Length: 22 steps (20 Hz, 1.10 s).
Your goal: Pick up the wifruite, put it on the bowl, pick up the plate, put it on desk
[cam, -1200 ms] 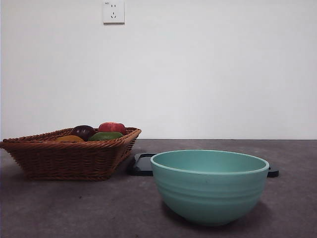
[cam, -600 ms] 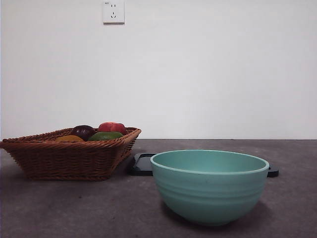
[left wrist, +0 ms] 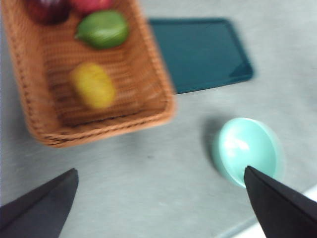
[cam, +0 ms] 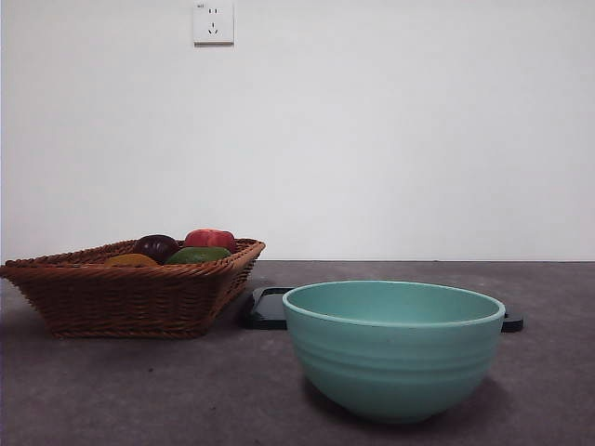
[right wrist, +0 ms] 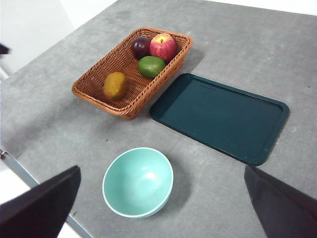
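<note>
you're looking at a matte, faintly mottled grey desk that carries everything. the largest thing on it is a flat, dark teal rectangular tray with rounded corners and a low raised lip, lying just beside the long side of a woven brown wicker basket, rectangular with sloping walls. nearer to you in the front view stands the round mint-green bowl, smooth at the rim with faint horizontal ridges around its outside, empty and apart from both tray and basket. inside the basket lies the wifruite, an oval, dull orange-brown fruit with rough skin, alone toward one end; at the other end a glossy green fruit, a red apple and a dark purple fruit sit clustered together. both arms hang high above the desk: the left gripper and the right gripper each show two black wedge-shaped jaws spread wide apart, with nothing between them.
</note>
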Tool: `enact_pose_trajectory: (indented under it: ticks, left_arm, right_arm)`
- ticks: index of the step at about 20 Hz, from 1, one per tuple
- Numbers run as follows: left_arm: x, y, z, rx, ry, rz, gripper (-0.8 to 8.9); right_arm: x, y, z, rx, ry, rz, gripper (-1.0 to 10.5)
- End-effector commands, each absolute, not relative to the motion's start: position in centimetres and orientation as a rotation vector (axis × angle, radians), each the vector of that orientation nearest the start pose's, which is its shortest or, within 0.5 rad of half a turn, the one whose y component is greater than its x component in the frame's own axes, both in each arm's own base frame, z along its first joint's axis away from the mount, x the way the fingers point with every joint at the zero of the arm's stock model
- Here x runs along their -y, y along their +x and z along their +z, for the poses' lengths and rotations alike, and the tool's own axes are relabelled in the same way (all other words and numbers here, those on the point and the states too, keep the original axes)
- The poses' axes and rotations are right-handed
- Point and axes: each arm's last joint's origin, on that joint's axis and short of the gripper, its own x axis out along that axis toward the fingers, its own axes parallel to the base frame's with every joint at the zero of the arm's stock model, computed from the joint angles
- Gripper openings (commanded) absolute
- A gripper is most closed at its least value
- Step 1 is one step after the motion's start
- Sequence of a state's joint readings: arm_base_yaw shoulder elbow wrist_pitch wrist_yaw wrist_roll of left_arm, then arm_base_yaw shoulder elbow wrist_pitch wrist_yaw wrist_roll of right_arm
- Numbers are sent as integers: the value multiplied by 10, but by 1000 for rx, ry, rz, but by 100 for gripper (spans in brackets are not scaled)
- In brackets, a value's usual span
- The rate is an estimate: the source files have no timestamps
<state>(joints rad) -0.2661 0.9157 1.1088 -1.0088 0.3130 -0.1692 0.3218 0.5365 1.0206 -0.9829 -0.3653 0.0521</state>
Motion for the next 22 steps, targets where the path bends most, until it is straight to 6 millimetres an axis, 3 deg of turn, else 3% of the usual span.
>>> enact_pose_trajectory:
  ticks: [1,7,13,17,22]
  left_arm:
    - [56,173,348,-933,-186,-411,593]
    - [78,244,325,-1096,-137,-290,593]
    - [110,297,288,-1176,-29,-225,593]
    - [123,323,260,-1201,1,-214,593]
    - [131,340,230,-1235,35,-174,593]
  right_arm:
    - [-30,56,366,-505,58,666,607]
    - [-26,44,366,-475,58,663,606]
    - [-23,36,365,-472,72,661,606]
    - [-22,34,365,-464,72,662,606]
    - [-22,34,365,-464,72,664,606]
